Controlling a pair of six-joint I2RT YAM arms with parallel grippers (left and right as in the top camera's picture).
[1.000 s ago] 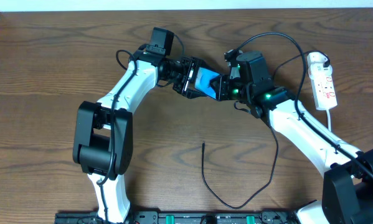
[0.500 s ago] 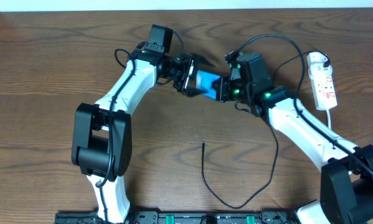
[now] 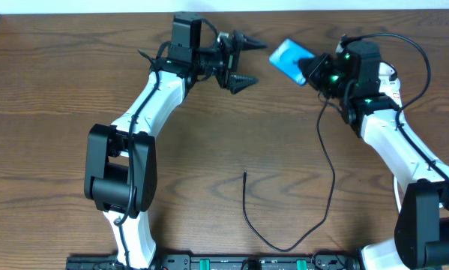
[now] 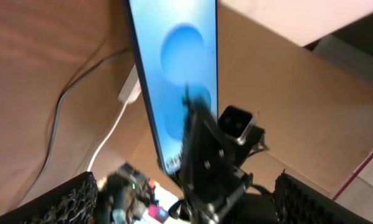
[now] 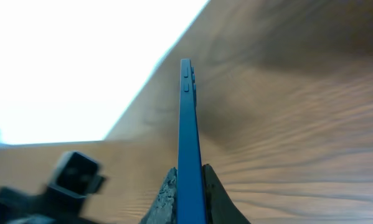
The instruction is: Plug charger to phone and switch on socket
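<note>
The phone (image 3: 288,58), blue screen lit, hangs in the air at the back of the table with my right gripper (image 3: 308,69) shut on its right end. In the right wrist view it stands edge-on (image 5: 186,118) between the two fingers. My left gripper (image 3: 258,63) is wide open a little to the phone's left, holding nothing. Its camera looks at the phone's screen (image 4: 174,74). The charger's black cable (image 3: 330,187) loops over the table, its plug tip (image 3: 244,175) lying free near the middle. The socket (image 3: 390,75) is mostly covered by my right arm.
A white cord (image 4: 108,134) trails over the wood behind the phone in the left wrist view. The table's back edge meets a white wall (image 3: 284,6). The right arm's wiring arches above its wrist (image 3: 411,46).
My left gripper opened, let go of the phone and rose toward the back of the table. The right gripper, shut on the phone, carried it right and toward the back of the table.
</note>
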